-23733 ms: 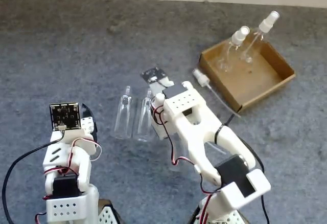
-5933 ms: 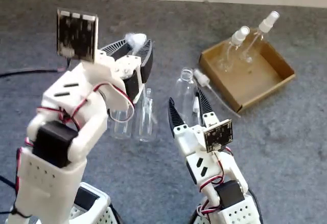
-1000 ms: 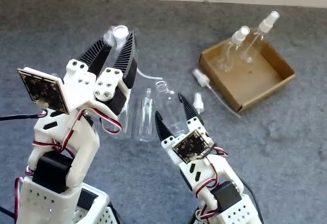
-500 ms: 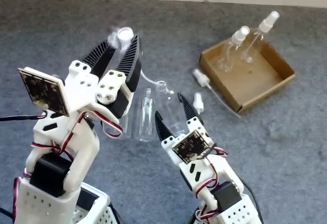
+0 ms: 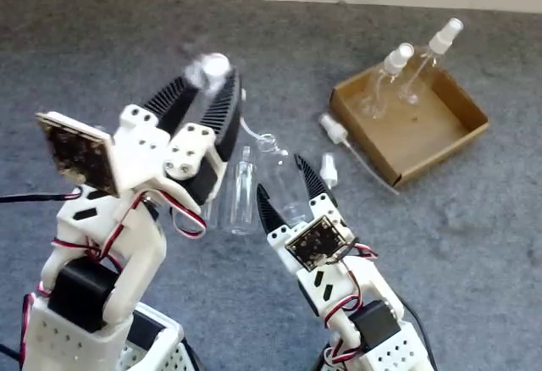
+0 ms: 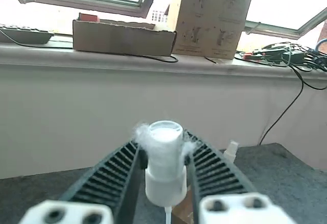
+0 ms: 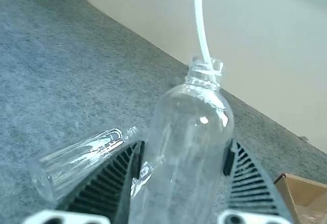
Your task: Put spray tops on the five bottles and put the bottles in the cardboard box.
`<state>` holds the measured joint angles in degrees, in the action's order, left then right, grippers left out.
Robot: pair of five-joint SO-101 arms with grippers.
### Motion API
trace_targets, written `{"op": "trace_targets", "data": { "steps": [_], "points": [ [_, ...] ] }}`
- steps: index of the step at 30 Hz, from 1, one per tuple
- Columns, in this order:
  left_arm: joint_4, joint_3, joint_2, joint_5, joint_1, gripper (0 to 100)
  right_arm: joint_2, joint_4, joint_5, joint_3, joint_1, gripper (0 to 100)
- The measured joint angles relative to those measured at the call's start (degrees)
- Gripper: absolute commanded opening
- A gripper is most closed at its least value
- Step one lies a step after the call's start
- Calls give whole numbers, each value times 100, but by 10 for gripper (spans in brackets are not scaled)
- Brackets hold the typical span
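My left gripper is up above the table, shut on a white spray top. Its thin tube slants down to the neck of a clear bottle. That bottle stands tilted in my right gripper, which is shut on it. In the right wrist view the tube enters the bottle's neck. In the left wrist view the spray top sits between the black fingers. The cardboard box at the right holds two capped bottles.
Two uncapped bottles lie on the grey carpet between the arms. Two loose spray tops lie left of the box. One lying bottle is close beside the right gripper.
The left gripper has carried the spray top a little to the right and nearer, bringing the tube's end to the held bottle's neck. The right arm and its bottle have moved up.
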<state>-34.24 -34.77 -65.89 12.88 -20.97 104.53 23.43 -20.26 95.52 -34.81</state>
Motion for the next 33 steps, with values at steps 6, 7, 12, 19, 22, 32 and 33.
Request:
{"op": "trace_targets", "data": {
  "steps": [6, 7, 12, 19, 22, 32, 33],
  "points": [
    [404, -316, 360, 0, -53, 5, 0, 0, 0, 0, 0, 163],
    [431, -325, 510, 0, -62, 5, 0, 0, 0, 0, 0, 163],
    [457, -352, 1125, 0, -97, 5, 0, 0, 0, 0, 0, 163],
    [457, -387, 1222, 185, -97, 5, 0, 0, 0, 0, 0, 163],
    [457, -387, 1240, 642, -97, 5, 0, 0, 0, 0, 0, 163],
    [422, -905, 1240, 862, -97, 5, 0, 0, 0, 0, 0, 163],
    [422, -985, 1240, 862, -97, 5, 0, 0, 0, 0, 0, 163]
  ]
}}
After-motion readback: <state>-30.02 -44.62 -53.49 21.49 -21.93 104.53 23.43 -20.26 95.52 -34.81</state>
